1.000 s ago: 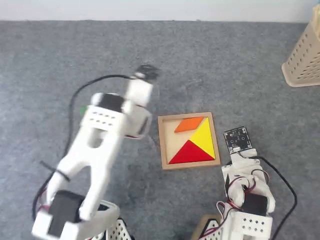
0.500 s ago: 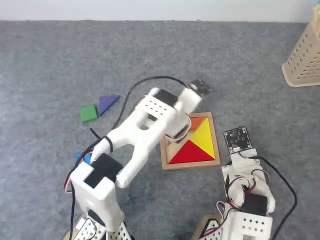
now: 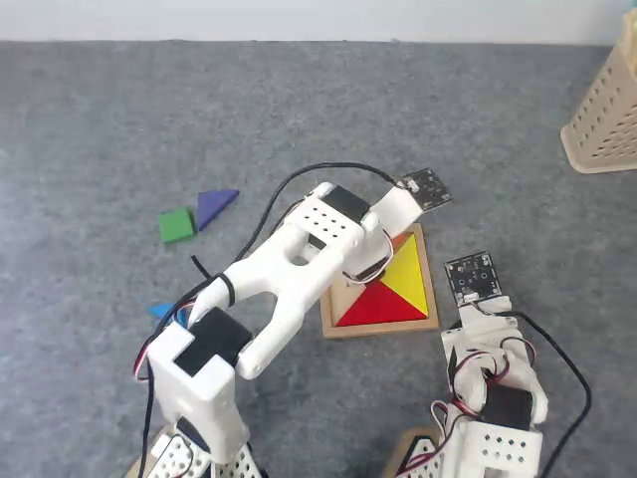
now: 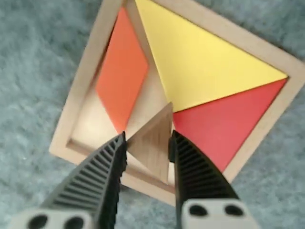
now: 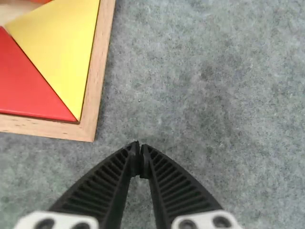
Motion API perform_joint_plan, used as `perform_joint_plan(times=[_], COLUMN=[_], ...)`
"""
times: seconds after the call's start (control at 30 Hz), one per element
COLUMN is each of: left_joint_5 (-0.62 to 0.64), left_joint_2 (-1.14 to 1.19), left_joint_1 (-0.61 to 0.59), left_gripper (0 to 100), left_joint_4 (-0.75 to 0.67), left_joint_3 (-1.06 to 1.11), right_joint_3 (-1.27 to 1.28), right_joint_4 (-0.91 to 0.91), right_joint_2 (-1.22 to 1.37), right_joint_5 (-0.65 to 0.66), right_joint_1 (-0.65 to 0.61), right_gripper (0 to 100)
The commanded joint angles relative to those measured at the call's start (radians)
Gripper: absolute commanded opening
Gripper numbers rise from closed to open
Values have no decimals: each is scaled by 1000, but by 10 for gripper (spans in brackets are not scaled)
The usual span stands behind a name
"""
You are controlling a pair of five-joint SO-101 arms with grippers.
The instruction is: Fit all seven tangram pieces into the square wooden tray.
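count: seven pieces, with three in the tray, one held, and three loose on the bench.
tray: one square wooden tray with a raised rim and a pale floor, lying flat on the grey felt-like bench between the two arms.
in tray: a yellow triangle and a red triangle, both large, smooth and sharing one edge. an orange parallelogram has its long axis along the rim beside it.
left pincer: part-way apart, its ribbed black fingers clamped on a wood-coloured triangle over the tray's bare floor. the triangle's tip points to the middle, where yellow meets red.
loose: a green square with a purple triangle just beside it, and a blue piece partly under the left arm. all three are well apart from the tray.
right pincer: tips pressed together with nothing held, over felt near a tray corner.
other: one cream perforated box at the far edge.
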Motion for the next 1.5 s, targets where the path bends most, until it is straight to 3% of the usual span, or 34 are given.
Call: perform_joint_plan(times=[0.0, 0.57, 0.97, 1.27, 1.47], left_joint_5=[-17, -38, -34, -29, 0], left_joint_2=[-11, -12, -18, -11, -11], left_joint_1=[5, 0, -115, -60, 9], left_gripper=[88, 152, 125, 105, 105], left_joint_4=[-28, -41, -37, -48, -173], left_joint_3=[-35, -41, -7, 15, 119], right_joint_3=[20, 20, 20, 20, 20], right_joint_4=[4, 4, 4, 4, 4], right_joint_2=[5, 5, 5, 5, 5], right_joint_5=[9, 9, 9, 9, 9], right_joint_1=[-5, -5, -5, -7, -7], right_gripper=[8, 8, 8, 9, 8])
